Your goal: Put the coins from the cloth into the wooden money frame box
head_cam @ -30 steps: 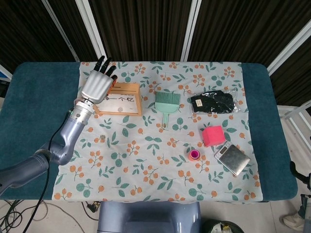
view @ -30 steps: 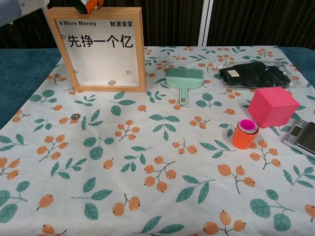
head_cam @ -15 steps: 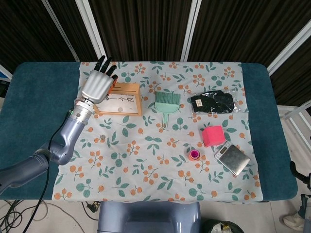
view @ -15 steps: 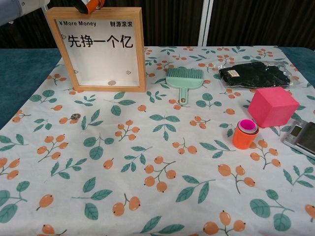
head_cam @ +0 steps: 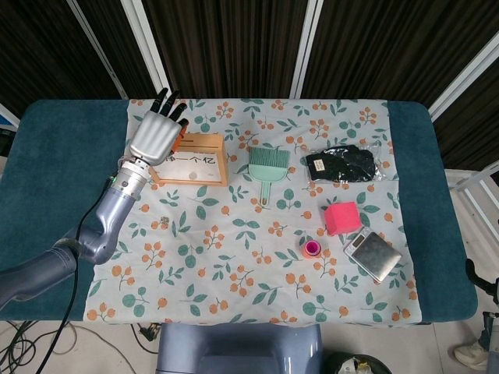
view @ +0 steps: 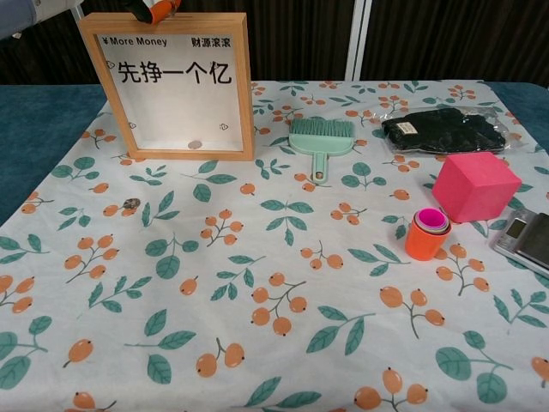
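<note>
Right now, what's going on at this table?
The left robot hand hangs over the top edge of the upright wooden money frame box, at the coin-dropping stage. One coin already lies inside at the bottom behind the glass. Another small coin still lies on the floral cloth in front of the box. The right robot hand is partly in view, off the right side of the table.

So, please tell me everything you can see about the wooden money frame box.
The wooden money frame box is a light wood frame around a white front panel, printed "More Money" above large black Chinese characters. It stands upright at the far left of the floral cloth, left of the green brush. One coin lies inside at the bottom. The left hand hovers over its top edge; contact is unclear.
</note>
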Controlling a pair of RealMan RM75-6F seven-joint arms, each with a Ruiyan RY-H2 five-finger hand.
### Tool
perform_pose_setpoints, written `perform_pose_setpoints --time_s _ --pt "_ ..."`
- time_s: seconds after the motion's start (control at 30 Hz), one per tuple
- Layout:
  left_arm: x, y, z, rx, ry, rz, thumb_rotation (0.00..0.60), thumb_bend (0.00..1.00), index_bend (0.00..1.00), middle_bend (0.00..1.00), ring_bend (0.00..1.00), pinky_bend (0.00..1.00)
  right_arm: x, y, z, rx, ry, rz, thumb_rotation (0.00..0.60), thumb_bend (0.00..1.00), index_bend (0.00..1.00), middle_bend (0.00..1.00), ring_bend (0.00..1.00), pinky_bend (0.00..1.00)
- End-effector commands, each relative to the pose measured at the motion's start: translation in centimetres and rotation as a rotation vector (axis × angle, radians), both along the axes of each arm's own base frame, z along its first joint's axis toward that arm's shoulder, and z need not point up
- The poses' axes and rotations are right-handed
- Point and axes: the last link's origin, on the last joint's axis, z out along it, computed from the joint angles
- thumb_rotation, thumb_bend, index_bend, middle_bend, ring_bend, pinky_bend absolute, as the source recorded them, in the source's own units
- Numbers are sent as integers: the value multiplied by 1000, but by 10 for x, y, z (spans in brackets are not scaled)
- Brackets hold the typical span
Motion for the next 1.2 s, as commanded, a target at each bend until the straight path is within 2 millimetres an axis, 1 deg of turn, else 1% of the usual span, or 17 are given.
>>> perform_pose_setpoints --time_s 0.03,0.6,1.2 --pt "0 0 0 -1 1 -2 600 387 511 194 2 8 0 0 0 -1 1 0 600 395 128 26 0 0" --pt "3 -1 2 6 -4 -11 600 387 601 212 1 8 0 0 0 -6 -1 -5 600 395 128 26 0 0" --pt "2 -3 2 -6 -6 -2 600 387 609 213 0 8 0 0 0 -8 -4 -7 600 394 128 26 0 0"
